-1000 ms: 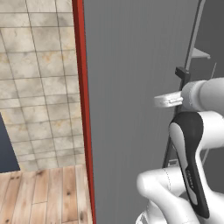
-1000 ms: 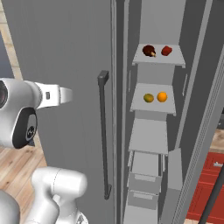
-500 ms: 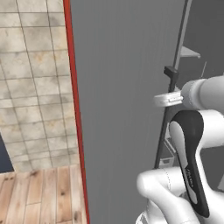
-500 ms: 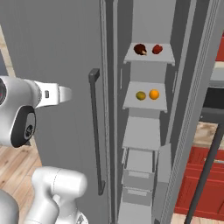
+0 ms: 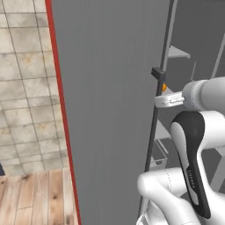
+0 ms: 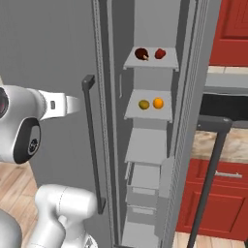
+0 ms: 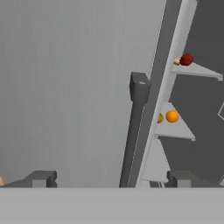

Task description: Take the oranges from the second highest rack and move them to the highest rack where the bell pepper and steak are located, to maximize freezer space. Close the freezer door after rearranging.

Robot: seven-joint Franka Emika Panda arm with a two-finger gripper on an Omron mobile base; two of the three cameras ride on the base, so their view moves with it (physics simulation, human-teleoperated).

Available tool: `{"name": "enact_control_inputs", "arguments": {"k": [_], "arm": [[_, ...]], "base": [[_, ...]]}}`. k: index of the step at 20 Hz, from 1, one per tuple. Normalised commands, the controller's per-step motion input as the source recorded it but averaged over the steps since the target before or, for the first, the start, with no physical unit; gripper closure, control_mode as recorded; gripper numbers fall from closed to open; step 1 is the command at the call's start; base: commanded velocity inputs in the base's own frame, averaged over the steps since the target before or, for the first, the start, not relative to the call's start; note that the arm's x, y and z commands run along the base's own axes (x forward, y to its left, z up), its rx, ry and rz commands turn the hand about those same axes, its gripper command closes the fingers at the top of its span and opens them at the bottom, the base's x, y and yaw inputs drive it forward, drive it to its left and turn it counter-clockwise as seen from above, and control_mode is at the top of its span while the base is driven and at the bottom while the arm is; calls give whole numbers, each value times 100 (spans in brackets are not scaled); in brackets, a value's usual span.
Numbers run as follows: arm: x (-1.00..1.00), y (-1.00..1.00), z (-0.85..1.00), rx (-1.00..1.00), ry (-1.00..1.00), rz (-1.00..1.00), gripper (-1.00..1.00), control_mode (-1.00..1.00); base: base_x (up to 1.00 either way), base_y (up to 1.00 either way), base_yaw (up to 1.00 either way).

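Two oranges [image 6: 158,102] lie side by side on the second highest rack [image 6: 147,115] of the open freezer; the hand view shows an orange [image 7: 172,116] past the door's edge. Above them, the highest rack [image 6: 151,65] carries a dark steak [image 6: 141,53] and the red bell pepper [image 6: 160,53]. The freezer door [image 6: 53,58] stands left of the shelves, its long bar handle [image 6: 91,145] facing me. My gripper [image 7: 113,179] is open, fingertips [image 7: 41,178] far apart, in front of the door and handle [image 7: 135,127], well short of the racks. It holds nothing.
Lower grey racks and drawers [image 6: 143,181] fill the freezer below the oranges. A dark bar handle [image 6: 210,169] and red cabinets [image 6: 220,203] stand to the right. A tiled wall [image 5: 24,88] and wood floor [image 5: 35,197] lie left of the door's red edge [image 5: 61,114].
The whole scene has slid left in both base views, so the base has moved; the door handle and shelves now show further left in the left base view. The arm's pose looks unchanged.
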Motion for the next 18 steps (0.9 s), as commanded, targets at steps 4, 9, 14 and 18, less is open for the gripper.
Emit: {"name": "enact_control_inputs", "arguments": {"k": [4,9,14,18], "arm": [[0,0,0,0,0,0,-100,100],[0,0,0,0,0,0,-100,100],[0,0,0,0,0,0,-100,100],[0,0,0,0,0,0,-100,100]], "base": [[12,-24,-1],[22,-30,0],[29,-44,0],[32,-41,0]]}}
